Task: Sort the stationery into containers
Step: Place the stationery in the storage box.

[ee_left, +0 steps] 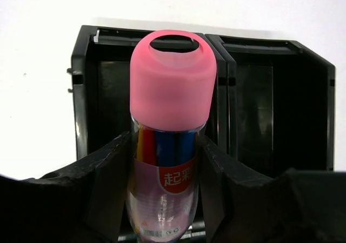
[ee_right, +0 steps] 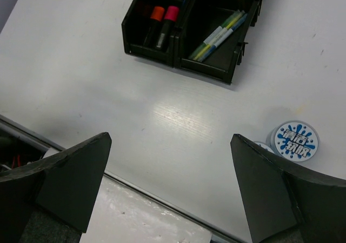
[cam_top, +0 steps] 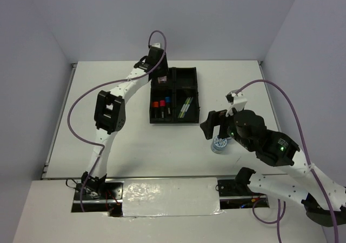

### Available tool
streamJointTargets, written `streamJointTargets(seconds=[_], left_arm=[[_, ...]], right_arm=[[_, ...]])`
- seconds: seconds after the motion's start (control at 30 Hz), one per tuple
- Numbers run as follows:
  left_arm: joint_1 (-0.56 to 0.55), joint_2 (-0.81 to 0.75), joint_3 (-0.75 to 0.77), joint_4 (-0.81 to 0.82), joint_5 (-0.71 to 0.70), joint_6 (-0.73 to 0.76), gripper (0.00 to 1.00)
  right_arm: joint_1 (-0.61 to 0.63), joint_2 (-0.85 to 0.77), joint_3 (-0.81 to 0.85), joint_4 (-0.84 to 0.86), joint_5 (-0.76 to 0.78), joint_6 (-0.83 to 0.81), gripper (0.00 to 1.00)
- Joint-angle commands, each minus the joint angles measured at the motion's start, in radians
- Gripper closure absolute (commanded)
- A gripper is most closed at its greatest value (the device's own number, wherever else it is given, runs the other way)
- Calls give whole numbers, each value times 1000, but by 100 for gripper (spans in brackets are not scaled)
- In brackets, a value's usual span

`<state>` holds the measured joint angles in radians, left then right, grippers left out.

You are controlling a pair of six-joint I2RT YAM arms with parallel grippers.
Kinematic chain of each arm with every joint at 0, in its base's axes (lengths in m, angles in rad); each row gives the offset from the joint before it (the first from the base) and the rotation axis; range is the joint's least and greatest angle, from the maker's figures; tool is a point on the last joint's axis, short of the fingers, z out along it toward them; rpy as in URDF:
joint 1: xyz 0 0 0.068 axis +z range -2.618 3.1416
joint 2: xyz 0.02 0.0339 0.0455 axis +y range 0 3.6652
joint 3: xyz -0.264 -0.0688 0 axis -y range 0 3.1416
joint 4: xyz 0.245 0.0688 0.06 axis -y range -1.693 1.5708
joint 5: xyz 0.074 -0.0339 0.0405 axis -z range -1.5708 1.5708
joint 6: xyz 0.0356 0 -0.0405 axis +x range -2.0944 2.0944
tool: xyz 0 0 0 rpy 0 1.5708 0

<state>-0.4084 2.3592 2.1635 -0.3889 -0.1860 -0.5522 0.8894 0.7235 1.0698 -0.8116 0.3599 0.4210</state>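
Note:
My left gripper (cam_top: 160,74) is shut on the pink tube (ee_left: 173,92), a clear tube of coloured pens with a pink cap, and holds it over the far left compartment of the black tray (ee_left: 81,92). The tray (cam_top: 194,100) has orange, pink and blue-capped highlighters (cam_top: 161,103) in its near left compartment and thin pens (cam_top: 185,107) in its near right one. My right gripper (cam_top: 212,125) is open and empty above the table, right of the tray. A blue-white roll (cam_top: 219,144) lies just below it. In the right wrist view two rolls (ee_right: 294,140) sit beside the right finger.
The far right tray compartment (ee_left: 270,108) looks dark, with nothing visible in it. The right wrist view shows the tray's near wall (ee_right: 178,59) and the table's front edge with a pale strip (ee_right: 146,210). Grey walls enclose the table on three sides.

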Motion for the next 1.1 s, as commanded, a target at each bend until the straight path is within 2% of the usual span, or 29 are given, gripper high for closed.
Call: streamJointTargets(seconds=[0.0,0.17,0.23,0.27,0.33,0.37,0.63,0.73,0.87,0.97,1.07], left_arm=[[2,-3,1,145,-12,17,84],[2,20,13,134,-12,9,80],[0,35,19,122,-13,6,75],[0,40,24,114,-21,5,67],[3,55,32,99,-18,6,58],[3,66,36,96,-13,5,49],[13,75,91,71,39,-5,21],[13,22,117,47,54,-23,1],[13,-136,99,44,82,-51,1],[13,-259,58,44,125,-80,1],[10,-397,-19,-24,135,-113,1]], right_arm=[[-4,-4,-14,67,7,-30,0],[-4,-1,-10,74,8,-42,0],[-6,5,-5,81,5,-45,0],[-6,10,-5,83,4,-48,0],[-6,20,-8,88,11,-54,0],[-4,24,-10,89,13,-56,0],[-10,71,-5,100,34,-65,0],[-39,105,7,83,22,-54,0],[-113,143,-13,86,-22,-37,0],[-239,184,-63,103,-90,-16,0],[-345,267,-125,94,-113,16,0]])
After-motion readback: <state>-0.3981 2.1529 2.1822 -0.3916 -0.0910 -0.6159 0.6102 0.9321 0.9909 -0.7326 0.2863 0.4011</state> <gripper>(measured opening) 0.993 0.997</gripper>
